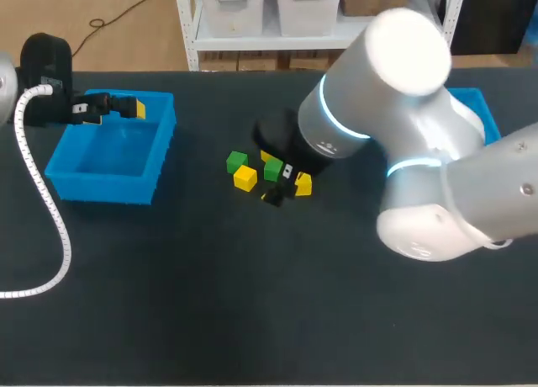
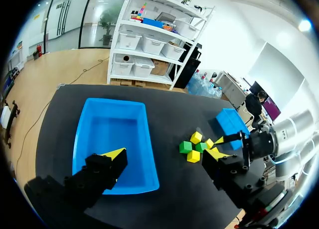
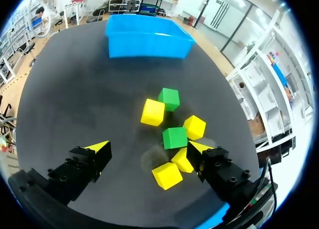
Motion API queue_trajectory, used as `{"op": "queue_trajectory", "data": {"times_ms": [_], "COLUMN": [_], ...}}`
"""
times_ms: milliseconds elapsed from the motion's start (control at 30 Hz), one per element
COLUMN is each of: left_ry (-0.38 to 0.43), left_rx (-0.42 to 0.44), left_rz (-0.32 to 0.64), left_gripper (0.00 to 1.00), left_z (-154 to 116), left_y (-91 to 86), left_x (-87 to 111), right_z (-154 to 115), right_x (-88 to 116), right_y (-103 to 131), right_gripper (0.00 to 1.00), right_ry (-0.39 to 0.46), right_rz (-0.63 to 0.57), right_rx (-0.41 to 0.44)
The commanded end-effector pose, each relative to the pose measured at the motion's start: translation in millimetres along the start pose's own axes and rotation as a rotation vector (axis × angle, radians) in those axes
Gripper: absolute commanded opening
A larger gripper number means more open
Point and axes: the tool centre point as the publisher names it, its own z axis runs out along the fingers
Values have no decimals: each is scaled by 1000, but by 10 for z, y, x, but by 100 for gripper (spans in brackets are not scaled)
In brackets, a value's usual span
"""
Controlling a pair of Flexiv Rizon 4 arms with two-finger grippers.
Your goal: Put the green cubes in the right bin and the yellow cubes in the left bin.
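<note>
Two green cubes and several yellow cubes are seen clustered at three o'clock from the left bin. The right gripper is held above them, fingers apart and empty. Picking is judged in hand: one green cube must be centred and clamped. The left gripper is spread, empty, over the left bin.

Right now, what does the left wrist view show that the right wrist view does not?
Only the left wrist view: my right arm, the left fingers open above the left bin. Only the right wrist view: every cube, two green cubes and four yellow cubes, under the open right fingers. Both: the left bin, the right bin and the cubes.
</note>
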Motion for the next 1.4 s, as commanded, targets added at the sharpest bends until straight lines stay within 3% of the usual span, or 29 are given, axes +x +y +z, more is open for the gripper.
{"op": "queue_trajectory", "data": {"times_ms": [33,500,1400], "left_ry": [-8,-8,-8], "left_rx": [15,15,15], "left_rz": [3,3,3], "left_gripper": [100,100,100], "left_z": [5,5,5], "left_y": [33,33,33], "left_x": [13,13,13], "right_z": [59,141,266], "right_x": [-60,-36,-7], "right_y": [-64,-92,-139], "right_gripper": [100,100,100], "right_ry": [11,-13,-25], "right_rz": [14,49,83], "right_rx": [-79,-129,-81]}}
